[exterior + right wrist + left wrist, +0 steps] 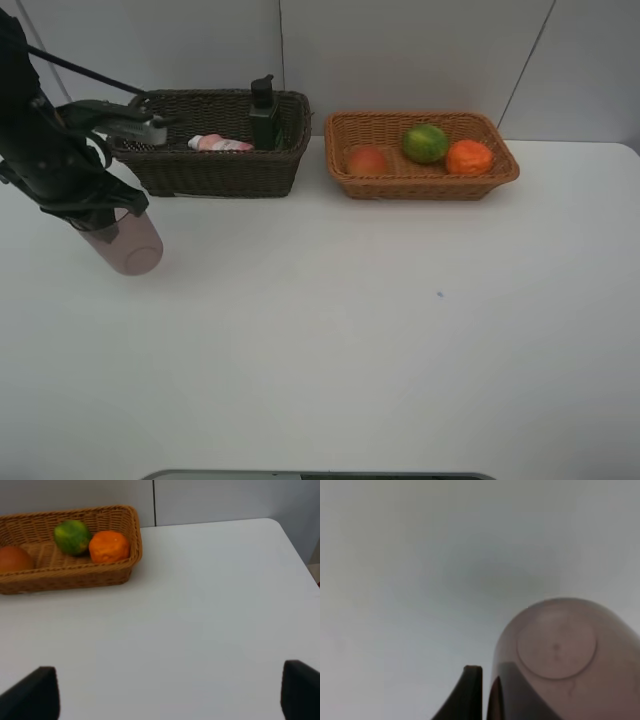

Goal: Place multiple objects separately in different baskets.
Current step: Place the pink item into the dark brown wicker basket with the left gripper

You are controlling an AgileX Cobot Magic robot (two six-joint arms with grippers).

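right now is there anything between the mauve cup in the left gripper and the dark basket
Nothing visible on the table between them. The mauve cup, held by the left gripper, only has the dark basket's near wall to clear; inside, a pink bottle and black bottle take the middle and right.

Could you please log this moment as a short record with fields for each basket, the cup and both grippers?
dark basket: pink bottle lying, black bottle upright
tan basket: peach-like fruit, green citrus, tangerine
mauve cup: outside both baskets, gripped
left gripper: shut on cup
right gripper: open, empty, over bare table
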